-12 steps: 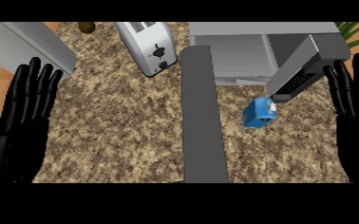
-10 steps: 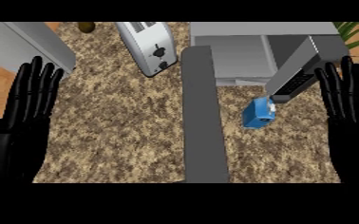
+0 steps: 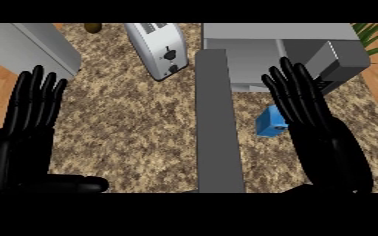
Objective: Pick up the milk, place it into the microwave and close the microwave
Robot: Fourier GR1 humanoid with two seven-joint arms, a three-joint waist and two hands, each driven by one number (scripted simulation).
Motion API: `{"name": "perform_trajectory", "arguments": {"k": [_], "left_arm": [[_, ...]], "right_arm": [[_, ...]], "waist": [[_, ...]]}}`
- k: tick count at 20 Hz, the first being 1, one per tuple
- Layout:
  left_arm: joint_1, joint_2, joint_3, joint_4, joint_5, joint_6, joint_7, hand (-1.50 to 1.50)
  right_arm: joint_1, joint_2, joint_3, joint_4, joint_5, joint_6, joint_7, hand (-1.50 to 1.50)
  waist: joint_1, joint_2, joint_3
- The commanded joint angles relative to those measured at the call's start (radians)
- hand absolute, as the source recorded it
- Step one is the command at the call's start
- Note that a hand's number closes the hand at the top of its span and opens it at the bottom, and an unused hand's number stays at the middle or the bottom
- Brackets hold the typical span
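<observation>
1. The left hand (image 3: pixel 29 130) is finished entirely in glossy black, with no markings, screws or cables visible.
2. Long, slender, segmented fingers (image 3: pixel 40 92) with rounded tips are fitted above its palm; soft highlights are seen along each.
3. A thick, rounded black thumb (image 3: pixel 74 184) is seen below its palm.
4. The right hand (image 3: pixel 325 140) is given the same glossy black finish and the same slender, round-tipped fingers (image 3: pixel 291 87).
5. Its palm is broad and smooth. The forearms are not distinguishable.
</observation>
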Motion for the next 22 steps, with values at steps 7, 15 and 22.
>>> {"name": "perform_trajectory", "arguments": {"k": [7, 15, 22], "left_arm": [[0.096, 0.027, 0.075, -0.098, 0.119, -0.051, 0.048, -1.50], [0.279, 0.009, 0.100, -0.065, 0.150, -0.167, -0.135, -1.50], [0.404, -0.046, 0.045, -0.122, 0.121, -0.195, -0.180, -1.50]], "right_arm": [[0.005, 0.028, 0.055, -0.038, 0.017, -0.062, 0.050, -1.50], [0.040, -0.014, 0.013, 0.052, 0.112, -0.095, -0.030, -1.50], [0.076, -0.018, -0.064, 0.161, 0.072, -0.080, -0.117, -1.50]], "waist": [[-0.008, -0.002, -0.001], [-0.006, -0.001, -0.001], [-0.004, -0.002, -0.001]]}}
